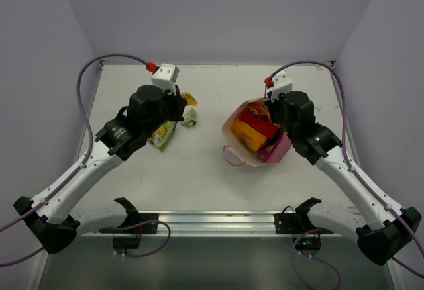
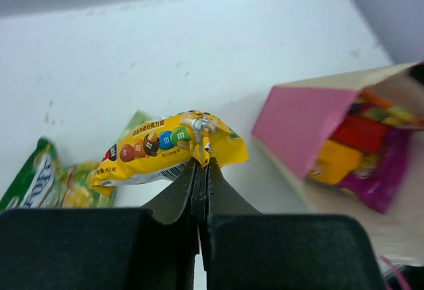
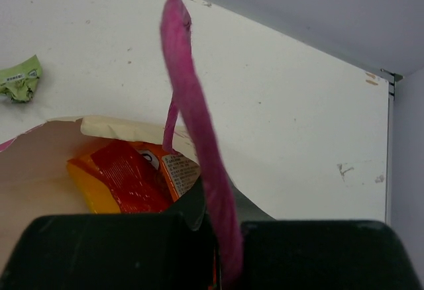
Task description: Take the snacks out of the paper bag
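White table (image 1: 199,177), lightly scuffed; walls (image 1: 218,12) perhaps lilac.

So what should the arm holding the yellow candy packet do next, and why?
Probably lower it and open the left tool: the yellow packet is pinched there, already clear of the paper bag, over the table beside the green packets lying out. More snacks remain in the bag.

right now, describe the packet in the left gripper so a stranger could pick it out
On the white table, look left of the pink-sided paper bag, to the left gripper. It pinches a yellow M&M's packet by one edge. Its bright yellow wrapper with printed coloured candies sets it apart from the green packets lying beside it.
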Controlling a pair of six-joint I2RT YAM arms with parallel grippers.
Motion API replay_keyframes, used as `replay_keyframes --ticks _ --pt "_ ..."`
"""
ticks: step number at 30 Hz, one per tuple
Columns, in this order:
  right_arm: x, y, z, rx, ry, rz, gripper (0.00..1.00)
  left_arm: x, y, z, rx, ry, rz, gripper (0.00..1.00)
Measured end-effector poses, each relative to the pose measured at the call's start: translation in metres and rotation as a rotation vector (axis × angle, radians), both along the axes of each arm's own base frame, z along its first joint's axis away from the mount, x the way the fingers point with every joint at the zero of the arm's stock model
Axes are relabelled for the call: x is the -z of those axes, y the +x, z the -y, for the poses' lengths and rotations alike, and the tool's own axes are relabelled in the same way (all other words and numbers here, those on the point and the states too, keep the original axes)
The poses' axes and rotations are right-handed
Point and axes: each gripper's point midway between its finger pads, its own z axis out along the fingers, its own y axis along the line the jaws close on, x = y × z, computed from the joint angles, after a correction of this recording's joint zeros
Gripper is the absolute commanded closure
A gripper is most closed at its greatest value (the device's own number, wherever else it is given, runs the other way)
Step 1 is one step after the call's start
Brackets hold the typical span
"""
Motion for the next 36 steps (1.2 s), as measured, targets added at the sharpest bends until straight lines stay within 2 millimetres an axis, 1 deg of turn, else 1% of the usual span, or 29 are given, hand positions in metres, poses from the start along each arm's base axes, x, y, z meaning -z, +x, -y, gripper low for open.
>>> replay_keyframes --ticks 1,3,6,8,9,10,11,13,14,15,16,18,19,21,22,24,26,27,28,29,31,36 --pt "0.0 0.0 0.0 0.0 0.0 -0.001 1.0 0.015 0.006 -0.01 -0.038 0.026 -0.026 1.0" --pt "0.001 0.0 0.0 0.0 0.0 -0.001 1.0 0.061 0.016 -0.024 -0.089 0.088 -0.109 1.0" --pt "0.001 0.0 0.0 0.0 0.0 0.0 1.0 0.149 0.021 -0.032 -0.121 0.204 -0.28 1.0" --pt "0.001 0.0 0.0 0.0 0.001 0.0 1.0 0.204 0.017 -0.039 -0.14 0.269 -0.39 1.0" --pt "0.0 0.0 0.0 0.0 0.002 0.001 1.0 0.228 0.014 -0.043 -0.148 0.3 -0.438 0.93" --pt "0.0 0.0 0.0 0.0 0.002 0.001 1.0 0.247 0.012 -0.047 -0.156 0.323 -0.477 0.84" --pt "0.0 0.0 -0.001 0.0 0.003 0.001 1.0 0.263 0.011 -0.049 -0.165 0.337 -0.511 0.71" --pt "0.001 0.001 -0.001 0.0 0.004 0.001 1.0 0.281 0.011 -0.05 -0.175 0.35 -0.55 0.59" --pt "0.001 0.001 -0.001 0.0 0.004 0.001 1.0 0.285 0.013 -0.048 -0.176 0.342 -0.56 0.43" --pt "0.001 0.001 -0.001 0.0 0.004 0.001 1.0 0.285 0.014 -0.046 -0.171 0.336 -0.557 0.34" --pt "0.001 0.001 -0.001 -0.001 0.004 0.001 1.0 0.282 0.015 -0.044 -0.169 0.317 -0.554 0.22" --pt "0.001 0.001 -0.001 -0.002 0.003 0.001 1.0 0.269 0.018 -0.037 -0.159 0.273 -0.532 0.14" --pt "0.001 0.001 -0.001 -0.003 0.003 0.0 1.0 0.258 0.02 -0.032 -0.145 0.249 -0.511 0.11" --pt "0.001 0.0 -0.002 -0.011 0.002 0.0 1.0 0.224 0.024 -0.019 -0.103 0.197 -0.435 0.1" --pt "0.001 0.0 -0.003 -0.015 0.0 -0.001 1.0 0.204 0.025 -0.01 -0.071 0.172 -0.385 0.09" --pt "0.002 -0.001 -0.004 -0.029 -0.006 -0.004 1.0 0.157 0.022 0.017 0.034 0.146 -0.255 0.08" --pt "0.001 -0.003 -0.007 -0.054 -0.013 -0.01 1.0 0.113 0.01 0.048 0.164 0.134 -0.107 0.07" --pt "0.0 -0.004 -0.008 -0.07 -0.016 -0.013 1.0 0.095 0.002 0.062 0.23 0.133 -0.035 0.07" --pt "-0.001 -0.005 -0.01 -0.084 -0.019 -0.016 1.0 0.081 -0.007 0.074 0.298 0.134 0.029 0.08" --pt "-0.002 -0.007 -0.012 -0.102 -0.024 -0.022 1.0 0.071 -0.014 0.082 0.363 0.149 0.09 0.09" --pt "-0.002 -0.01 -0.014 -0.128 -0.034 -0.032 1.0 0.062 -0.02 0.089 0.449 0.189 0.179 0.12" --pt "-0.002 -0.016 -0.019 -0.185 -0.058 -0.059 1.0 0.059 -0.028 0.104 0.665 0.343 0.395 0.13"
